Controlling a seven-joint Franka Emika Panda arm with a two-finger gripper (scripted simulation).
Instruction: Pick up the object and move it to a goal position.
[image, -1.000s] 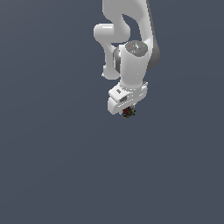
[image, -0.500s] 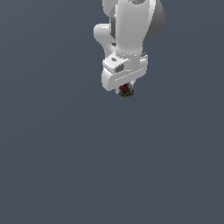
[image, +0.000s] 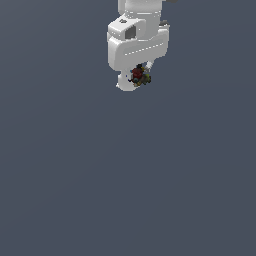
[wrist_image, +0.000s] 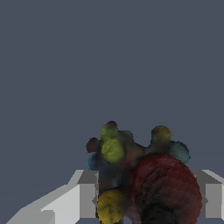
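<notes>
Wrist view shows the object (wrist_image: 140, 179), a bumpy dark clump of red, yellow and blue-green knobs, clamped between my pincer's (wrist_image: 144, 197) blocky grey fingers (wrist_image: 83, 197). My smooth white arm (image: 137, 42) hangs high, pointing downward.

The arm (image: 137, 30) is cut off above; the clump (image: 139, 76) perhaps hides the fingers (wrist_image: 83, 197).

Apart from the task's own pieces, all you have in front of you is a plain, flat slate-grey backdrop (image: 125, 190) that fills the exterior view from edge to edge and shows again, equally featureless, across the wrist view (wrist_image: 109, 57), with no seam or marking anywhere.
</notes>
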